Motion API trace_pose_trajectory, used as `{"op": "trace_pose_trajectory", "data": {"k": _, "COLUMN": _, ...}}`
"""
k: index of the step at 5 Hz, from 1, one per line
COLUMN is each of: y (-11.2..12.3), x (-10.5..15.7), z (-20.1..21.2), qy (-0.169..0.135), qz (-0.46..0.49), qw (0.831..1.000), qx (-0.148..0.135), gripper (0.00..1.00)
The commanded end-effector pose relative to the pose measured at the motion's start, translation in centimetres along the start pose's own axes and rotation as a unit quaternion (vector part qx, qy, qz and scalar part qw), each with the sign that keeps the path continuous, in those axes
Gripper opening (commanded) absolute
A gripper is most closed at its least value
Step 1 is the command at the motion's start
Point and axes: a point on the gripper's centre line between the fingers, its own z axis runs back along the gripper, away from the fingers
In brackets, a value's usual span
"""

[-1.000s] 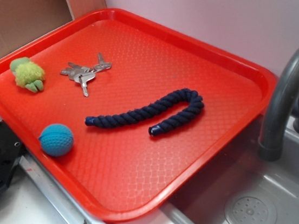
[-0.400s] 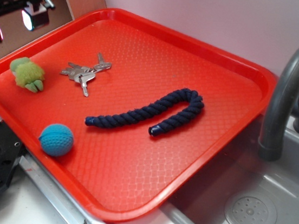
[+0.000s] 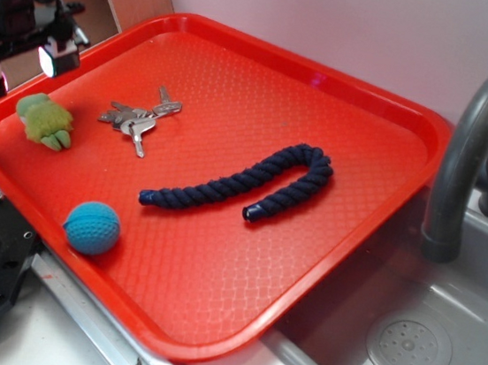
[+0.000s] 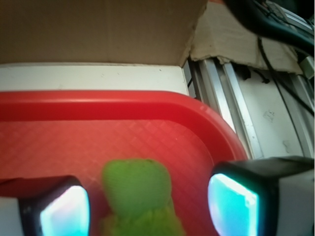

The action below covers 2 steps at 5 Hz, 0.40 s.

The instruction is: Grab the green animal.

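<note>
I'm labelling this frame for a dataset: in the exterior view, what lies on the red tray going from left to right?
Green animal → blue-teal crocheted ball → bunch of keys → dark blue rope, all on the red tray. The gripper hangs open above the green animal at the far left.

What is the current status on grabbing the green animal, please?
Gripper open, above the tray's left corner. Green animal between the fingers, not gripped yet. Keys and blue ball apart from it; nothing blocking.
</note>
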Motion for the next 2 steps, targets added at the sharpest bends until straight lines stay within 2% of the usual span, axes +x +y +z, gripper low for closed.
{"op": "trace_pose_trajectory", "data": {"k": 1, "y": 0.4, "x": -0.8, "z": -1.8, "qy": -0.044, "qz": -0.018, "qw": 0.999, "qx": -0.021, "gripper": 1.00}}
{"op": "trace_pose_trajectory", "data": {"k": 2, "y": 0.1, "x": -1.7, "z": -2.9, "qy": -0.060, "qz": -0.035, "qw": 0.997, "qx": -0.021, "gripper": 1.00}}
